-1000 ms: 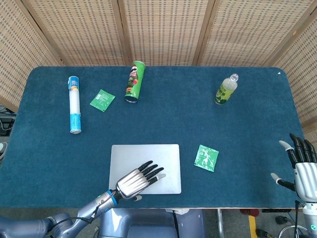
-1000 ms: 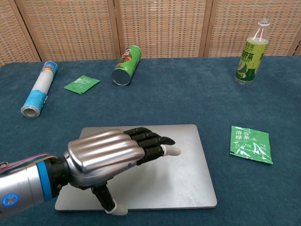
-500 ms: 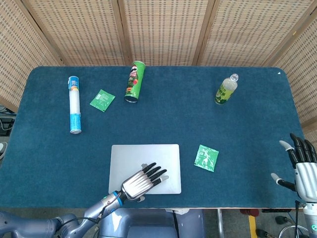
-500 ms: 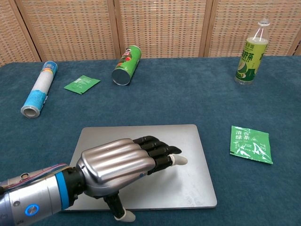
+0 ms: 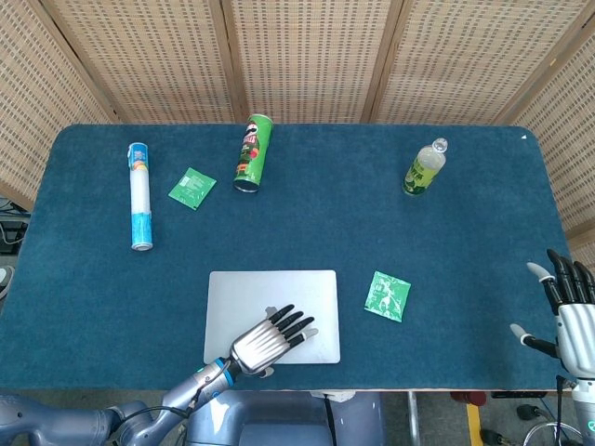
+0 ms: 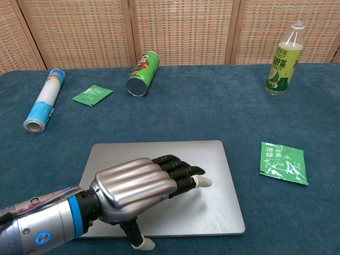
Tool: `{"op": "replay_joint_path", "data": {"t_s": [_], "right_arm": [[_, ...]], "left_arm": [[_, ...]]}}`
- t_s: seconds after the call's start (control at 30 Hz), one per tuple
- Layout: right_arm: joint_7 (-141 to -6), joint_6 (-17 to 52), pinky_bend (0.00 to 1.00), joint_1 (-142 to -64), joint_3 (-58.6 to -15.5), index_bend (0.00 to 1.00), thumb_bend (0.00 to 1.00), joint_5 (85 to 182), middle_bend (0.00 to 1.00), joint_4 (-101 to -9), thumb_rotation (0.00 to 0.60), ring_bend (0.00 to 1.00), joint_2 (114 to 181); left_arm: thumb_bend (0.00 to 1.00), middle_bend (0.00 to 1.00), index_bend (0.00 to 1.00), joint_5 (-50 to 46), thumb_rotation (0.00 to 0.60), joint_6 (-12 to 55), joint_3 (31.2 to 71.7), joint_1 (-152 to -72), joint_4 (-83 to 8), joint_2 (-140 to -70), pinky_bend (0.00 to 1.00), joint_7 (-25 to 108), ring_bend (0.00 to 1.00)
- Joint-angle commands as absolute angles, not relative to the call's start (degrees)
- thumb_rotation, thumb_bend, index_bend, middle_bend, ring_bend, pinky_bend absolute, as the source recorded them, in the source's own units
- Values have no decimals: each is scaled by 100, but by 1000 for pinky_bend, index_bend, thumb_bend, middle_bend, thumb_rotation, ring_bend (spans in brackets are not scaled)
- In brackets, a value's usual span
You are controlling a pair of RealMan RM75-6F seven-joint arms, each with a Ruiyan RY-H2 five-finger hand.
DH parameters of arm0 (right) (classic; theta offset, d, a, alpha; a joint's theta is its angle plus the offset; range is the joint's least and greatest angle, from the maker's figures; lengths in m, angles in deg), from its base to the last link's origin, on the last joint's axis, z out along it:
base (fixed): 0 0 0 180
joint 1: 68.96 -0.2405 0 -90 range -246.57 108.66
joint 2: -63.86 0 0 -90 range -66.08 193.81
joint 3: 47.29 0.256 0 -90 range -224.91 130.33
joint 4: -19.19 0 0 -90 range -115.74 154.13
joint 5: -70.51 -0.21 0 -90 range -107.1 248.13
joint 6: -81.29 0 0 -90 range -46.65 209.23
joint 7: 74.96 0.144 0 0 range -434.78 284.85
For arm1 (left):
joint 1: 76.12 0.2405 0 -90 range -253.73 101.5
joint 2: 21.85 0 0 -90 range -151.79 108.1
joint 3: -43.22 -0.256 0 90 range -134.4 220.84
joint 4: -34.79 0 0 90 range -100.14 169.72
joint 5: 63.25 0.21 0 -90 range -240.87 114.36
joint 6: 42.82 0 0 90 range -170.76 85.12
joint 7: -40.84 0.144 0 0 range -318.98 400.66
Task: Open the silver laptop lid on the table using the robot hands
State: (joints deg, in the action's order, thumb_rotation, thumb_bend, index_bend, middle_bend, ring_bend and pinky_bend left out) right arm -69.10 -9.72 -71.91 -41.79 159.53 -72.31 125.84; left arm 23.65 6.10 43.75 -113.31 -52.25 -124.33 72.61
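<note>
One laptop (image 6: 212, 207), two hands

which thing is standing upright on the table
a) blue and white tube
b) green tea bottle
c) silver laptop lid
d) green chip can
b: the green tea bottle stands cap-up at the far right, while the green chip can and the blue and white tube lie on their sides and the silver laptop lies flat and closed under the left hand.
</note>
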Motion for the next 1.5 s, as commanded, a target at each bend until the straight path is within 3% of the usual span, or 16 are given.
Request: {"op": "replay_joint_path", "data": {"t_s": [0.03, 0.37, 0.57, 0.9, 1.2, 1.5], "right_arm": [[-6900, -965, 0, -7192, -4180, 174, 0, 15949, 0, -7232, 600, 0, 12580], [-6917, -945, 0, -7198, -4184, 174, 0, 15941, 0, -7249, 600, 0, 12577], [-6882, -919, 0, -7205, -4183, 174, 0, 15924, 0, -7243, 600, 0, 12569], [-6852, -902, 0, -7211, -4187, 174, 0, 15921, 0, -7242, 600, 0, 12558], [-6844, -893, 0, -7212, -4191, 174, 0, 15917, 0, -7241, 600, 0, 12558], [-7033, -544, 0, -7411, -4328, 184, 0, 16149, 0, -7140, 600, 0, 12527]], "left_arm": [[139, 0, 0, 2324, 600, 652, 4371, -11339, -5217, -12406, 0, 7260, 0], [154, 0, 0, 2189, 600, 663, 4340, -11403, -5195, -12364, 0, 7256, 0], [337, 0, 0, 2175, 600, 737, 4311, -11435, -5140, -12393, 0, 7316, 0], [343, 0, 0, 2162, 600, 893, 4372, -11499, -5155, -12335, 0, 7531, 0], [342, 0, 0, 2051, 600, 1069, 4672, -11646, -5198, -12285, 0, 8109, 0], [342, 0, 0, 1817, 600, 1526, 5280, -11803, -5318, -12223, 0, 8806, 0]]}}
